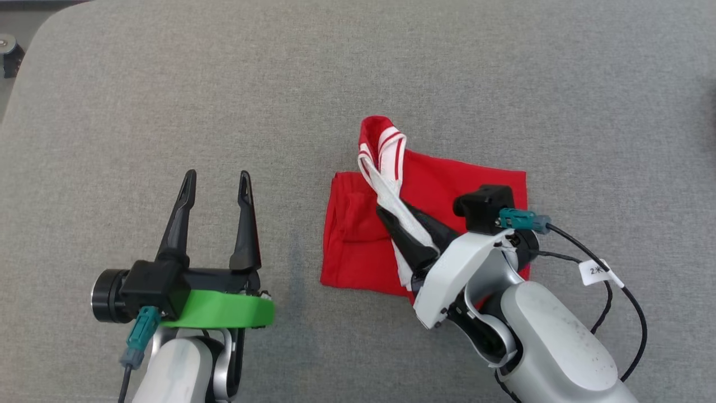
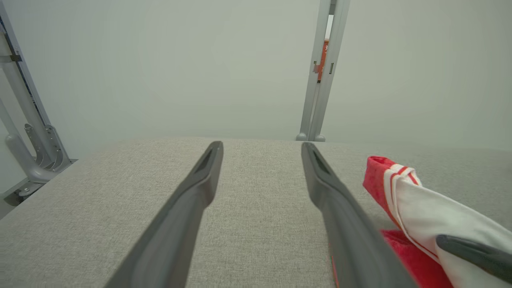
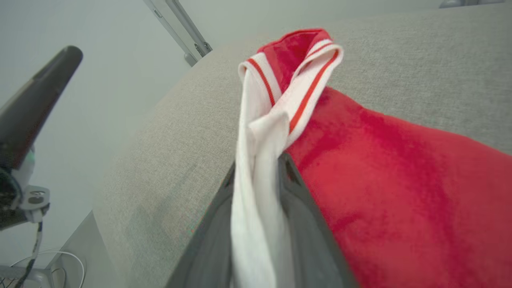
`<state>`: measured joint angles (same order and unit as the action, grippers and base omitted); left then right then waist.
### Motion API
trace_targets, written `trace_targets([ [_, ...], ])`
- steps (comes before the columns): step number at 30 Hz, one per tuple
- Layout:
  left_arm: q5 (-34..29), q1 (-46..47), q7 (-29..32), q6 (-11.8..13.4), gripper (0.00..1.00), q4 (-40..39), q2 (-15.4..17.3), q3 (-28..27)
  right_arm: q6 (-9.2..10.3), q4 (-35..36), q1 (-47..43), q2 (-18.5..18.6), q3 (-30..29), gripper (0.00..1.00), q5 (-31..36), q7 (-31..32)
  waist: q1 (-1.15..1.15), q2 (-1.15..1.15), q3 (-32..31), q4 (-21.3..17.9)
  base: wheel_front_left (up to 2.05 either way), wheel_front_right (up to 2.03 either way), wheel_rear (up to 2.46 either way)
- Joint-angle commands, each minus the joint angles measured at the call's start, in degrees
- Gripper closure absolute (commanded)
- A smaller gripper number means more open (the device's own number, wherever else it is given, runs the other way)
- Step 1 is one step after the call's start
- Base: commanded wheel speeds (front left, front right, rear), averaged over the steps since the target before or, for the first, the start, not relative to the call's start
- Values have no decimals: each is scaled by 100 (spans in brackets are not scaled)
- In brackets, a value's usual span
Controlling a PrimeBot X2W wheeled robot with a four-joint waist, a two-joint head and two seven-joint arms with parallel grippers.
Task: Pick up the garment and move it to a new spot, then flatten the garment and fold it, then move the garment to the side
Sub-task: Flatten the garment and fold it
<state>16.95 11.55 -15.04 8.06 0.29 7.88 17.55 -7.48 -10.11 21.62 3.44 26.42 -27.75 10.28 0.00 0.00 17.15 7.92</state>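
Note:
The garment [image 1: 442, 184] is a red piece with a white, red-striped band, lying folded right of centre on the grey padded surface [image 1: 358, 67]. My right gripper [image 1: 394, 210] lies low over its near half, partly open and opening around the garment's white band, which runs between the two fingers and rises in a loop beyond the tips. In the right wrist view the gripper [image 3: 259, 165] has the band [image 3: 256, 200] filling the gap, and the red cloth [image 3: 400, 180] spreads to the right. My left gripper [image 1: 217, 176] stands open and empty to the garment's left, clear of it [image 2: 262, 148].
The surface's left edge curves away at the upper left, with a dark fixture [image 1: 11, 53] beyond it. Grey metal frame posts [image 2: 320, 72] stand behind the far edge. A tagged black cable [image 1: 598, 272] loops off my right wrist.

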Motion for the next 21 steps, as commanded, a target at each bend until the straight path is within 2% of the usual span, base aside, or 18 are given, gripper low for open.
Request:
trace_targets([
  [1,-67,87,-16,-27,0,13,-40,-33,-3,-43,181,-15,156,0,-32,-225,0,0,93,75,0,0,0],
  [6,-148,103,-16,-76,0,37,-77,-118,-2,15,403,45,249,0,-102,-991,0,0,130,27,0,0,0],
  [10,-214,90,-16,-100,0,47,-57,-208,-2,230,499,252,8,0,66,-1520,0,0,119,-74,0,0,0],
  [15,-273,-41,-16,-61,0,67,22,-374,-2,587,132,698,-846,0,394,-1949,0,0,29,-268,0,0,0],
  [21,-303,-264,-16,24,0,108,171,-593,-2,1049,-755,1044,-2107,0,750,-1993,0,0,-168,-547,0,0,0],
])
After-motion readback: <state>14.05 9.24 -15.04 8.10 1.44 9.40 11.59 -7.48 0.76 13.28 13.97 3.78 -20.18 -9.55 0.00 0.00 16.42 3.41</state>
